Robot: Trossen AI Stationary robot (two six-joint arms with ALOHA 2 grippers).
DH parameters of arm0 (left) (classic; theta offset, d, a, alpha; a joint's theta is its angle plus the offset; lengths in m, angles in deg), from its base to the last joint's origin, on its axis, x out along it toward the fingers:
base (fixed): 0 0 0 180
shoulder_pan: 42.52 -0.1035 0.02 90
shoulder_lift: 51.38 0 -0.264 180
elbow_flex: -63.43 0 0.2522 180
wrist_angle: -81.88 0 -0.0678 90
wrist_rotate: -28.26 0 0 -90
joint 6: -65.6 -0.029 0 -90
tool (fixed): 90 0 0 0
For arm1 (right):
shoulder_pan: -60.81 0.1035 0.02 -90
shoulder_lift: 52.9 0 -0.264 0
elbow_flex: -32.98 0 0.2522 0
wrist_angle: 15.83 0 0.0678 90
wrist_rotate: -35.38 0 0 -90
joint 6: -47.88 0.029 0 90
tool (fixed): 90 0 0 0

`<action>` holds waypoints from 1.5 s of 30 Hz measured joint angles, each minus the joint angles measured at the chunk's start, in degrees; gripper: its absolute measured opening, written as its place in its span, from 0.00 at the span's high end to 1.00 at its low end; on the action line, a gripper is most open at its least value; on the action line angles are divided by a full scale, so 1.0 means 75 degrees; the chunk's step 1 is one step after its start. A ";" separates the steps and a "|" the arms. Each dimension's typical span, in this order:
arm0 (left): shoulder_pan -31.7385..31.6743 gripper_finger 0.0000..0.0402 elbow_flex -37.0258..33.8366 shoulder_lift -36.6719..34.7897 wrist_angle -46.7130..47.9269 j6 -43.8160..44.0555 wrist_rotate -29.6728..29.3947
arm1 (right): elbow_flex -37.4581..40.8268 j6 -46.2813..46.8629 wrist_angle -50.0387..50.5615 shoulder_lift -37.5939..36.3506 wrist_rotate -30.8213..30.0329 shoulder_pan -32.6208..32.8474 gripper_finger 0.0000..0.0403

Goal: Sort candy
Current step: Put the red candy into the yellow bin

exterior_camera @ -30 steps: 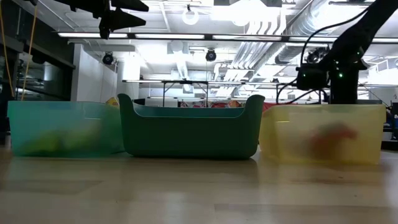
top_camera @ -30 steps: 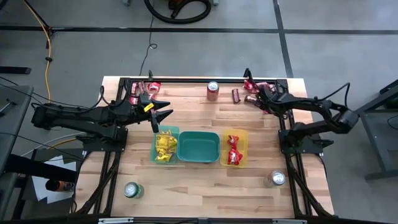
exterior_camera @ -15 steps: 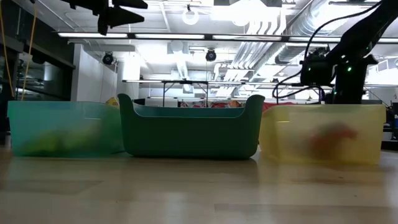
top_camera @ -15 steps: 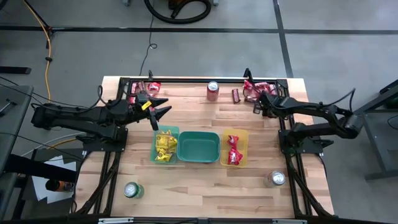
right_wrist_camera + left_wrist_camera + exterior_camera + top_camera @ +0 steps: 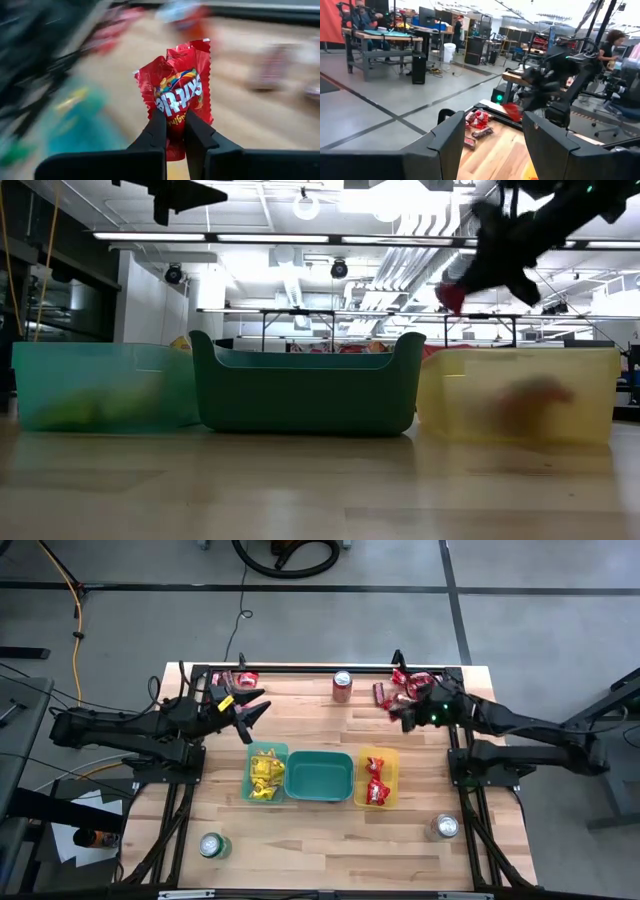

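Candy sort looks partway done: yellow packets sit in the light green bin on the left, red packets in the yellow bin on the right, the teal bin between them shows nothing inside from above. Right gripper has its fingers pressed onto a red packet, lifted off the table at the far right and, by the look of it, bound for the yellow bin. Left gripper hangs with fingers spread and nothing between them, above the table just beyond the light green bin. Still unsorted: a loose cluster of red packets and a dark bar by the far right edge, another small cluster at the far left corner; exact count too small to tell. Surface is a pale wooden table on a black frame, with three drink cans on it: one at the far middle, one near left, one near right. Room behind is an open workshop with bright ceiling strip lights, exposed ducting, benches and a grey concrete floor; a person is at a desk far off in the left wrist view
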 joint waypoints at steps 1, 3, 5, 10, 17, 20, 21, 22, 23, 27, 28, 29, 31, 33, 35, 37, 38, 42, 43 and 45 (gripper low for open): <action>0.0000 0.54 0.0000 0.0000 -0.0001 0.0000 -0.0018 | -0.0003 -0.0009 -0.0153 0.0000 0.0242 0.0298 0.96; 0.0000 0.54 0.0000 0.0000 -0.0001 -0.0006 -0.0075 | -0.0003 -0.0009 -0.0343 0.0061 0.0448 0.0965 0.96; 0.0000 0.54 0.0000 0.0003 0.0002 0.0000 -0.0146 | -0.0003 0.0072 -0.0599 0.0189 0.0298 0.1680 0.96; 0.0000 0.54 -0.0003 0.0003 -0.0001 -0.0002 -0.0249 | -0.0003 0.0419 -0.0893 0.0776 -0.0236 0.3211 0.96; 0.0000 0.54 -0.0006 0.0003 0.0002 0.0329 -0.0273 | 0.0000 0.0937 -0.0830 0.1257 -0.0253 0.4320 0.96; 0.0000 0.54 -0.0006 0.0003 0.0005 0.0405 -0.0279 | -0.0003 0.0987 -0.0587 0.1330 -0.0502 0.4465 0.96; 0.0000 0.54 -0.0006 0.0003 0.0002 0.0402 -0.0282 | -0.0002 0.1010 -0.0521 0.1346 -0.0587 0.4464 0.95; 0.0000 0.54 -0.0006 0.0003 0.0002 0.0408 -0.0292 | -0.0001 0.1006 -0.0511 0.1377 -0.0619 0.4453 0.95; 0.0000 0.54 -0.0006 0.0003 0.0002 0.0411 -0.0293 | -0.0003 0.1000 -0.0515 0.1407 -0.0625 0.4439 0.95; 0.0000 0.54 -0.0009 0.0003 0.0001 0.0530 -0.0293 | 0.0000 0.0928 -0.0446 0.1551 -0.0441 0.4442 0.89; 0.0000 0.54 -0.0009 0.0003 -0.0001 0.0623 -0.0293 | -0.0003 0.0859 -0.0395 0.1592 -0.0373 0.4442 0.86; 0.0000 0.54 -0.0009 0.0003 -0.0008 0.0747 -0.0293 | -0.0001 0.0798 -0.0381 0.1647 -0.0269 0.4442 0.83; 0.0000 0.54 -0.0015 0.0000 -0.0145 0.1007 -0.0288 | -0.0003 0.0724 -0.0305 0.1729 -0.0194 0.4482 0.75; 0.0000 0.54 -0.0015 -0.0036 -0.0419 0.1126 -0.0214 | -0.0003 0.0575 -0.0251 0.1786 -0.0169 0.4503 0.66; 0.0000 0.54 -0.0015 -0.0110 -0.0577 0.1050 -0.0167 | -0.0010 0.0536 -0.0257 0.1795 -0.0168 0.4491 0.57; 0.0000 0.54 -0.0015 -0.0224 -0.0556 0.0890 -0.0087 | -0.0158 0.0485 -0.0088 0.1798 -0.0233 0.4450 0.50; 0.0000 0.54 -0.0015 -0.0271 -0.0557 0.0807 -0.0057 | -0.0280 0.0425 -0.0005 0.1796 -0.0250 0.4437 0.47; 0.0001 0.54 -0.0015 -0.0461 -0.0478 0.0616 -0.0007 | -0.0924 0.0105 0.0205 0.1798 -0.0405 0.4338 0.39; 0.0000 0.54 -0.0015 -0.0498 -0.0421 0.0601 0.0076 | -0.1091 0.0041 0.0101 0.1798 -0.0521 0.4320 0.38; 0.0000 0.54 -0.0015 -0.0530 -0.0347 0.0600 0.0336 | -0.1366 -0.0105 -0.0374 0.1797 -0.0872 0.4266 0.38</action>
